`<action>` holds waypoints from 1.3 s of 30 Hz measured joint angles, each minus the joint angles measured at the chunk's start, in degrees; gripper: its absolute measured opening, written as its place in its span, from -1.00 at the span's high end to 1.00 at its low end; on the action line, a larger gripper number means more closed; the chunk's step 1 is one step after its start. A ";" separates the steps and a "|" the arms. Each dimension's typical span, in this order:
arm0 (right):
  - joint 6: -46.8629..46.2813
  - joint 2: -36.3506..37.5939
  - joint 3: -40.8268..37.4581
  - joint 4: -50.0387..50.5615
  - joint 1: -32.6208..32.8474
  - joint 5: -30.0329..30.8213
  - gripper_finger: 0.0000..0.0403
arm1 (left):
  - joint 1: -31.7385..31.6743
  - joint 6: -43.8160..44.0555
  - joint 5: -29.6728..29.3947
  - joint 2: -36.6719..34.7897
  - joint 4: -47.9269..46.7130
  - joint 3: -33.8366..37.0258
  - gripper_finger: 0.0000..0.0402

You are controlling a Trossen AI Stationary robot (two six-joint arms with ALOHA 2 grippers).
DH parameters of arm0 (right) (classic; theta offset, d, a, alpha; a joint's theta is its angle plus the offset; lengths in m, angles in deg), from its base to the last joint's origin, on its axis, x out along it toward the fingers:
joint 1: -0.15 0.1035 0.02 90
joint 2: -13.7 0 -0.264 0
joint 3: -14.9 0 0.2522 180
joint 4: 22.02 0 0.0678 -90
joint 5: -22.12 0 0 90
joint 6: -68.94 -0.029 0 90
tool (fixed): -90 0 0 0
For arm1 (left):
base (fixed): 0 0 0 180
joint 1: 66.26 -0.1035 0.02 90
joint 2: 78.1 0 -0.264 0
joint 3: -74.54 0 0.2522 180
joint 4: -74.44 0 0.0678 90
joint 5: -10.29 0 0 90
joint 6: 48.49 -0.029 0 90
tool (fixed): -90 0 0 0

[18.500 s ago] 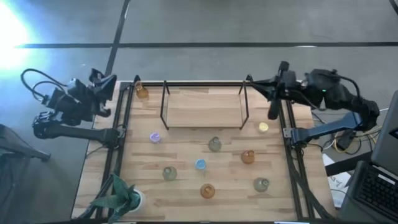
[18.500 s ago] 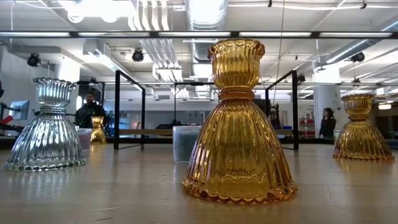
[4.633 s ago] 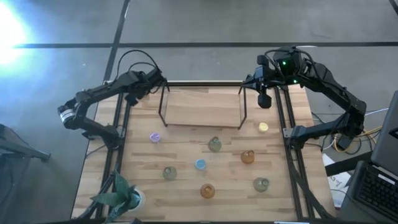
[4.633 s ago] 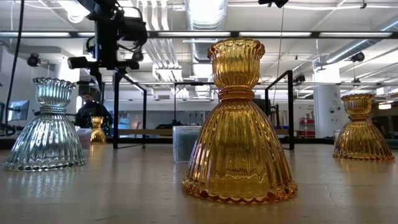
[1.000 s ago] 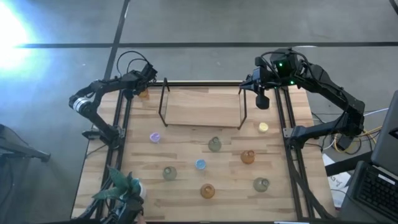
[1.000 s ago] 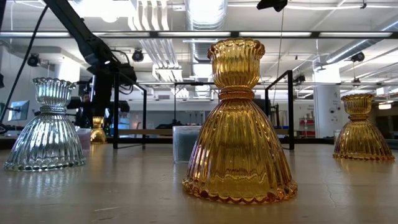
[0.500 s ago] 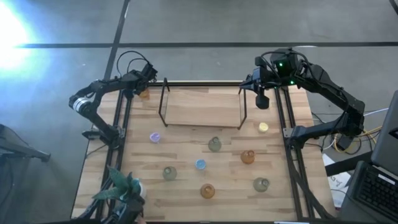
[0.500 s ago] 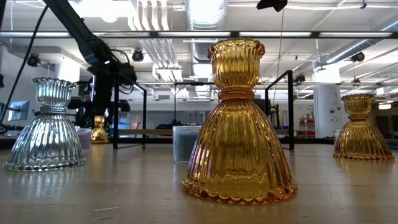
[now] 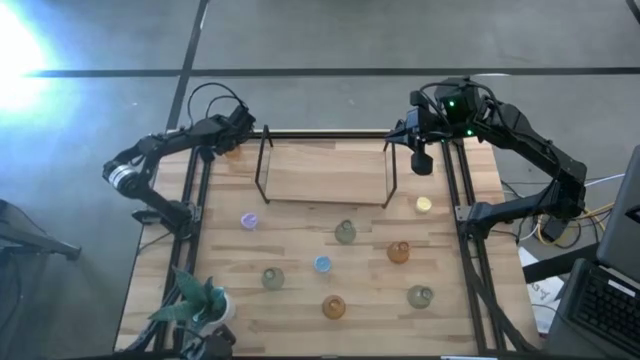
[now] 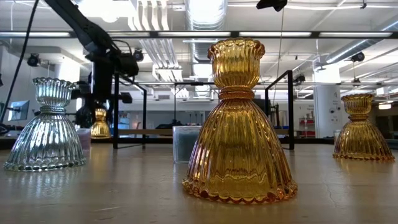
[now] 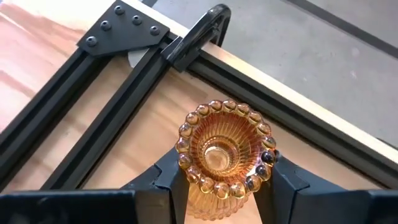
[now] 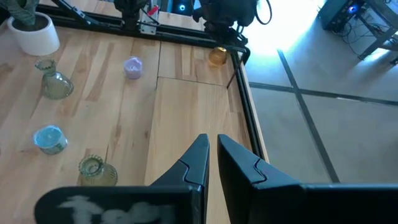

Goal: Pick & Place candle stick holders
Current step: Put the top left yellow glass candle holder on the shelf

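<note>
One ribbed amber glass holder (image 11: 222, 155) in left tool (image 11: 221, 186)

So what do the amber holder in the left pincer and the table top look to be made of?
The amber holder, clamped between the left pincer's fingers, looks like pressed glass: translucent, glossy, ribbed, with a beaded rim, though clear plastic can't be excluded. The table top looks like pale wood planks, matte, with visible grain and seams; possibly laminate.
</note>
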 joint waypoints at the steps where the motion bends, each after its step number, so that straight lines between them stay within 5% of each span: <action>1: 0.00 0.00 0.00 -0.01 -0.02 0.00 0.87 | 0.59 0.73 0.03 -0.68 -1.34 -0.21 0.31; 16: 0.00 0.00 0.00 -0.01 0.00 0.00 0.87 | 8.88 2.63 -4.80 -11.96 -22.30 -11.35 0.31; 24: 0.63 0.00 0.00 0.01 -0.02 0.02 0.87 | 15.30 -5.43 -5.31 -15.50 -22.96 -23.74 0.31; 32: 0.28 0.00 -0.01 -0.21 -0.09 0.61 0.87 | 25.25 -13.09 -6.00 -10.03 -20.96 -36.60 0.31; 39: -9.29 0.02 0.00 -3.78 -1.05 5.40 0.87 | 28.97 -18.41 -3.06 -0.65 -21.14 -42.32 0.31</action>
